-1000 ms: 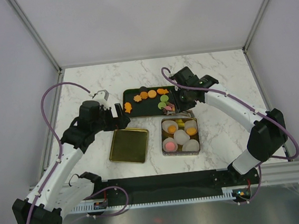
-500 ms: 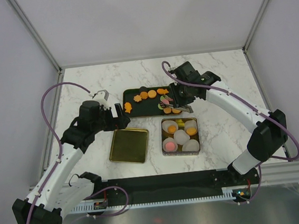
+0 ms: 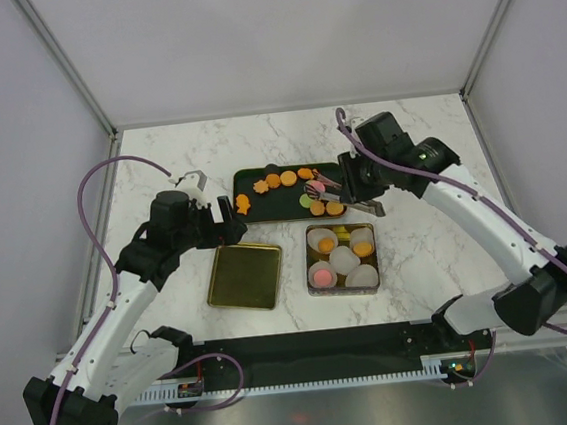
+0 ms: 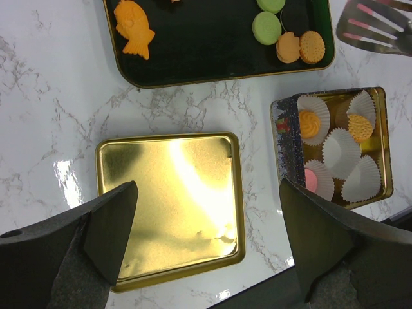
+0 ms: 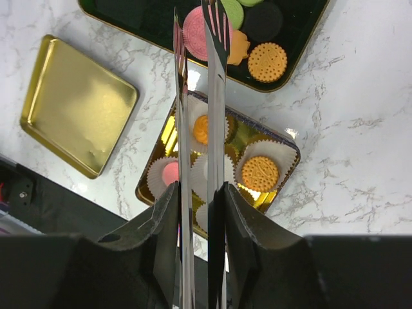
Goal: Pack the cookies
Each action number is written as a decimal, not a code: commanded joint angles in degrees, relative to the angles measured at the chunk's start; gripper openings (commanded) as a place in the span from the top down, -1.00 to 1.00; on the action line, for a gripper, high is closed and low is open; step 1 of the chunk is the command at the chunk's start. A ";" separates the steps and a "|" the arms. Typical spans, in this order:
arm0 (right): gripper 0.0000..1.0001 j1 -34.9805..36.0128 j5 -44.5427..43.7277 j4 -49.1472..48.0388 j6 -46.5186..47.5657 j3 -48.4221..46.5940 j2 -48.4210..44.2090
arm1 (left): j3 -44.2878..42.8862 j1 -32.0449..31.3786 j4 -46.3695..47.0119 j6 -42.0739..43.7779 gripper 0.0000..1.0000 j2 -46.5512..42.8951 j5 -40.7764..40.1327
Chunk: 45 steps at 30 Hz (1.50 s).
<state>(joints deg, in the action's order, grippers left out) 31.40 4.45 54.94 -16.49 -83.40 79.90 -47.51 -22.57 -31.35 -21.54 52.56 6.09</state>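
Note:
The cookies lie on a black tray (image 3: 285,204): an orange fish (image 4: 133,27), orange rounds (image 3: 281,179) and green rounds (image 4: 266,27). My right gripper (image 5: 199,193) is shut on metal tongs (image 5: 215,129). The tong tips pinch a pink cookie (image 5: 195,31) above the tray's right end. A gold tin (image 3: 309,261) in front of the tray holds white paper cups; some carry an orange cookie (image 5: 260,172) or a pink one (image 5: 170,172). My left gripper (image 4: 206,193) hangs open over the gold lid (image 4: 168,206), holding nothing.
The gold lid (image 3: 244,274) lies flat left of the tin. The marble table (image 3: 426,229) is walled by white panels at the back and sides. A black rail (image 3: 317,355) runs along the near edge between the arm bases.
The right arm has swung up and to the right, lifting the tongs off the tray with a pink cookie between the tips. Its jaws squeezed slightly tighter. The left arm has not moved.

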 commanded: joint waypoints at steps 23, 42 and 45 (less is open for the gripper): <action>0.22 -0.46 9.62 13.71 -4.96 18.70 -23.03 | -0.48 0.59 0.33 0.97 -1.00 -0.70 0.07; 0.10 -0.37 7.33 8.87 -4.87 21.17 -21.72 | -0.39 0.59 0.24 1.06 -1.00 -0.70 -0.11; 0.07 -0.37 7.42 8.78 -4.78 21.26 -21.36 | -0.48 0.59 0.24 0.97 -1.00 -0.44 -0.02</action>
<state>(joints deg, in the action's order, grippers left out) 31.11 12.62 65.56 -21.04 -61.25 58.35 -47.51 -22.24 -31.35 -21.54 52.56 6.09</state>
